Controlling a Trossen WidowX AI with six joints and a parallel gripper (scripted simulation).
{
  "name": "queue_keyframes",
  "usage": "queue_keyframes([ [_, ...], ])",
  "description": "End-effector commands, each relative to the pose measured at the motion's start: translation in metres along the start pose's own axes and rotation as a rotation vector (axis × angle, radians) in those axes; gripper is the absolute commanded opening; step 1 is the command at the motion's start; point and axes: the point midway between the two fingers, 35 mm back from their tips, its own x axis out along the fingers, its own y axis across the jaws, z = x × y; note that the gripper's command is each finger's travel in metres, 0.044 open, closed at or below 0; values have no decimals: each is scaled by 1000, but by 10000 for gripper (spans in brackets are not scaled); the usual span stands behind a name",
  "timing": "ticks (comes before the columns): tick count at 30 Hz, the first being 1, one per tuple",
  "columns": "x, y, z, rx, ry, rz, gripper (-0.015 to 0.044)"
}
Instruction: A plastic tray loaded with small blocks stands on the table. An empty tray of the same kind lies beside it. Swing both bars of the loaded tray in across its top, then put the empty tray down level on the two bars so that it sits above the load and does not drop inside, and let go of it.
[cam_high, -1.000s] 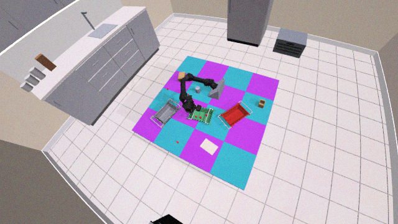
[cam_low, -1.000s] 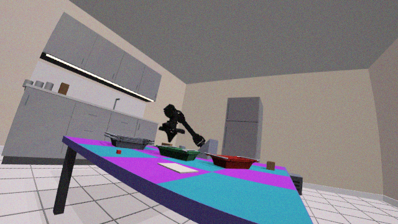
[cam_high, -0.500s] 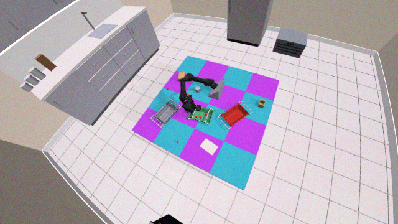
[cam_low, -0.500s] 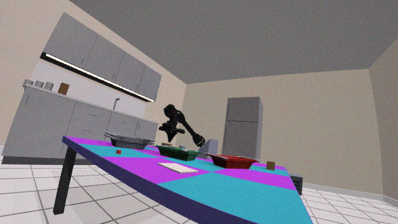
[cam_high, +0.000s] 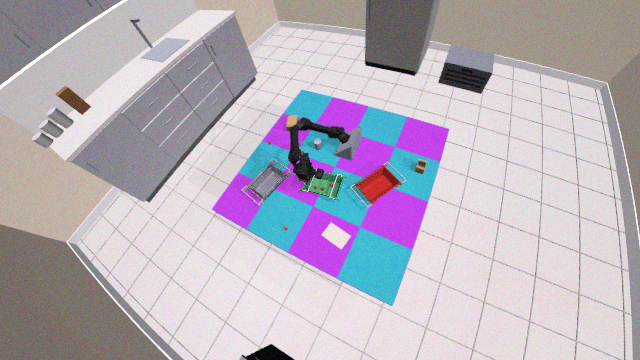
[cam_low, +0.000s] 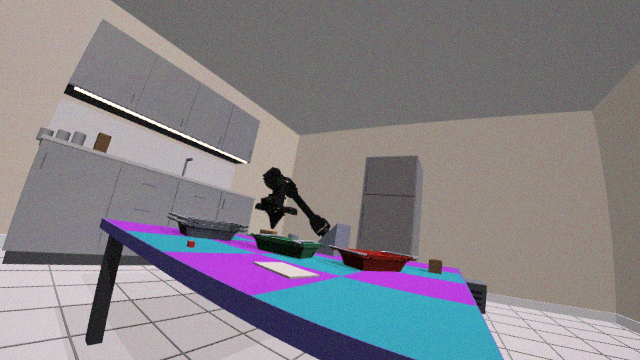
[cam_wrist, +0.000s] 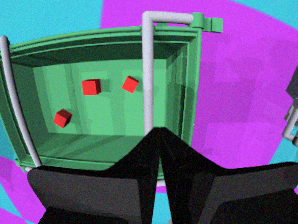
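Observation:
The loaded green tray (cam_high: 327, 180) (cam_low: 292, 248) (cam_wrist: 194, 80) holds three red blocks, one a small red block (cam_wrist: 91, 87). One wire bar (cam_wrist: 147, 75) crosses over its top, inward from the end nearer the grey tray. The other bar (cam_wrist: 19, 112) runs across close to the opposite end, partly cut off in the wrist view. An empty red tray (cam_high: 377, 185) (cam_low: 375, 260) and an empty grey tray (cam_high: 268, 182) (cam_low: 207, 229) stand on either side, their bars out over their ends. My gripper (cam_low: 274, 226) (cam_wrist: 158, 132) is shut and empty, above the green tray's edge beside the first bar.
A grey wedge (cam_high: 349, 144) and a grey cylinder (cam_high: 318, 144) stand behind the trays. A white flat sheet (cam_high: 336, 235) (cam_low: 286, 269) lies in front. A small brown block (cam_high: 421, 166) (cam_low: 435, 266) is beyond the red tray. A loose red block (cam_high: 285, 228) (cam_low: 191, 244) lies near the front edge.

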Motion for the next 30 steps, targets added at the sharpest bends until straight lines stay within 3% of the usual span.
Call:
queue_keyframes([
  [1, 0, 0, 0, 0, 0, 0, 0],
  [27, 0, 0, 0, 0, 0, 0, 0],
  [30, 0, 0, 0, 0, 0, 0, 79],
])
